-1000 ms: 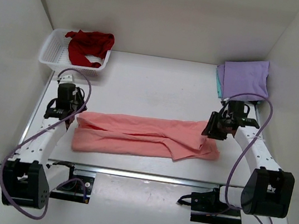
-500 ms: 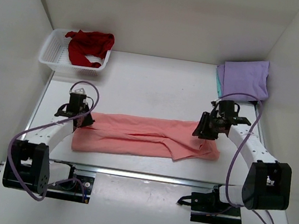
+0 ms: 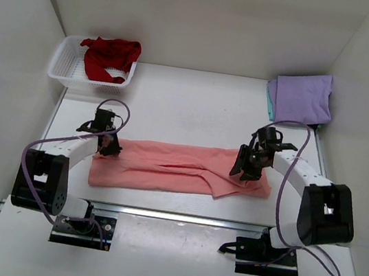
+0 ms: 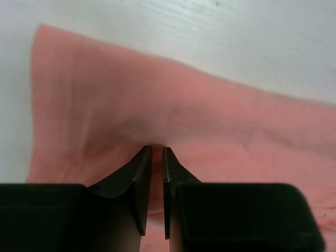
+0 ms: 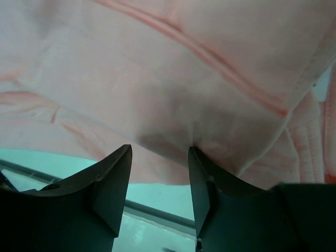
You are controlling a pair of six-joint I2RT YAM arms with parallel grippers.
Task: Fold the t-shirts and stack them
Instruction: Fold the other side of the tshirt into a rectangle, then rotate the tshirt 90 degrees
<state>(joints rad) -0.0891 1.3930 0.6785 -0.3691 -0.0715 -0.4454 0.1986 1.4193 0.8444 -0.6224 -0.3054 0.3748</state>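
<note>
We have the salmon-pink shirt (image 3: pixel 173 167) folded only to a long band. Our left gripper (image 3: pixel 108 146) pinches its left end, jaws nearly together; our right gripper (image 3: pixel 243 172) rests on its right end, jaws apart. Beyond it, the lavender shirt (image 3: pixel 305 97) lies folded and the dark red shirt (image 3: pixel 110 54) is still crumpled.

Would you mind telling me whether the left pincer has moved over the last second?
Yes. The left pincer has swung rightward, away from the table's left edge, onto the salmon-pink t-shirt.
</note>
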